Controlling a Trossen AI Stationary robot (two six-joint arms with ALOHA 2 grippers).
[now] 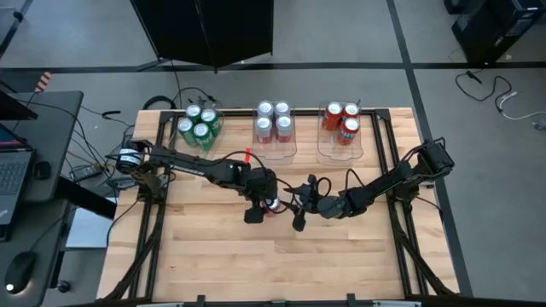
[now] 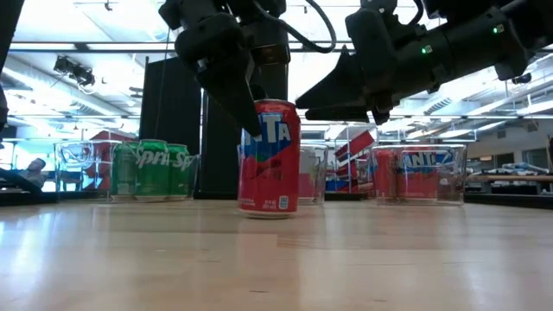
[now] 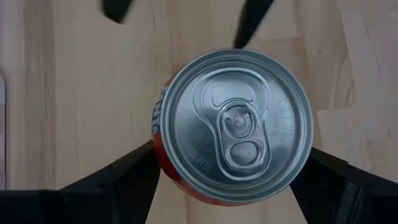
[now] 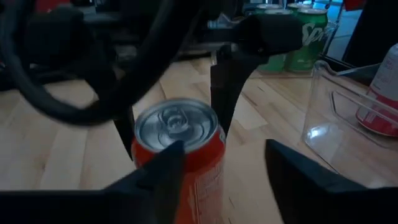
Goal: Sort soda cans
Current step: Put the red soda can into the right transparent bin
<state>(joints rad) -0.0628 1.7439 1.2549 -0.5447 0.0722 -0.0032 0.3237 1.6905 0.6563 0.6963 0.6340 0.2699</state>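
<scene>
A red soda can (image 2: 270, 164) stands upright on the wooden table near its middle, silver top up (image 3: 236, 118). My left gripper (image 3: 233, 186) comes down over it from the table's left and is open around it. My right gripper (image 4: 221, 180) is open and hangs just to the can's right, near its top (image 1: 300, 209), with its fingers short of the can. Green cans (image 1: 198, 126), red-and-white cans (image 1: 275, 122) and red cans (image 1: 341, 122) stand in three clear bins along the far edge. My left gripper has the red can between its two open fingers, one on each side, in the can's upper half. The fingers (image 2: 235, 99) slant down from above and from the table's left. The can stays upright with its bottom (image 2: 270, 212) on the table.
The three clear bins line the far edge: left (image 1: 198, 145), middle (image 1: 275, 153) and right (image 1: 339, 155). Bare wood lies in front of the can toward the near edge. Black frame rails run along the table's left and right sides (image 1: 401, 230).
</scene>
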